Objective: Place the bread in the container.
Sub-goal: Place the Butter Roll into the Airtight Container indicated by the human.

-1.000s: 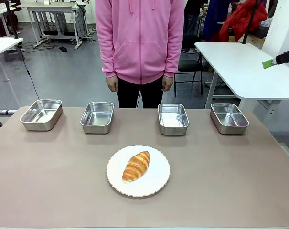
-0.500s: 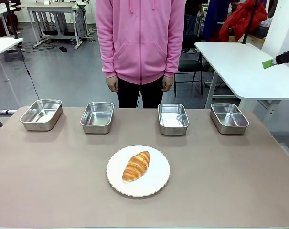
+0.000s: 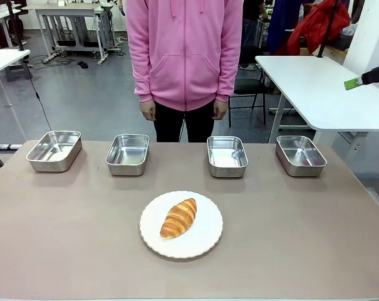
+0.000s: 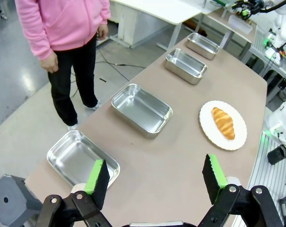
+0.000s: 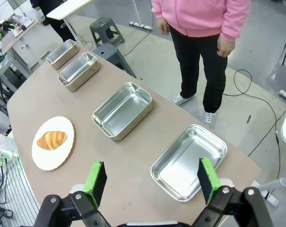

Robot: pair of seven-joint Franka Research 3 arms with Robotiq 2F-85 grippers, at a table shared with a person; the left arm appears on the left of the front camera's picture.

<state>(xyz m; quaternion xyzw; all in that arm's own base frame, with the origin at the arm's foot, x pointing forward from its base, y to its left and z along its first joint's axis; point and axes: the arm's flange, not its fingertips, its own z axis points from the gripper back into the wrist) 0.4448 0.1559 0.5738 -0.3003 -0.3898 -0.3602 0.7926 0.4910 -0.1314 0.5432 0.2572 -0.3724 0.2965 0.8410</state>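
4 steel trays stand in a row along the far side of the desk [image 3: 314,238], all open side up with nothing in them: the left tray [image 3: 54,150], the mid-left tray [image 3: 128,153], the mid-right tray [image 3: 227,155] and the right tray [image 3: 301,155]. They look alike, and which 1 is meant for the bread cannot be told.

The bread [image 3: 178,217] lies on a round white plate [image 3: 205,243] in the middle of the desk, nearer the robot's side than the trays and well apart from all 4. It lies on a slant, 1 tip toward the mid-right tray, the other toward the robot.

A person [image 3: 185,56] in a pink hoodie stands at the far side of the desk, behind the gap between the 2 middle trays, arms hanging down and both hands off the desk.

The left fingers [image 4: 96,179] are spread wide with nothing between them, high above the left end of the desk. In the left wrist view the left tray lies just behind 1 of them.

The right fingers [image 5: 208,179] are also spread wide and hold nothing, high above the right end of the desk. In the right wrist view the right tray lies below them. In the front view 1 green pad [image 3: 351,83] shows at the upper right, far above the desk.
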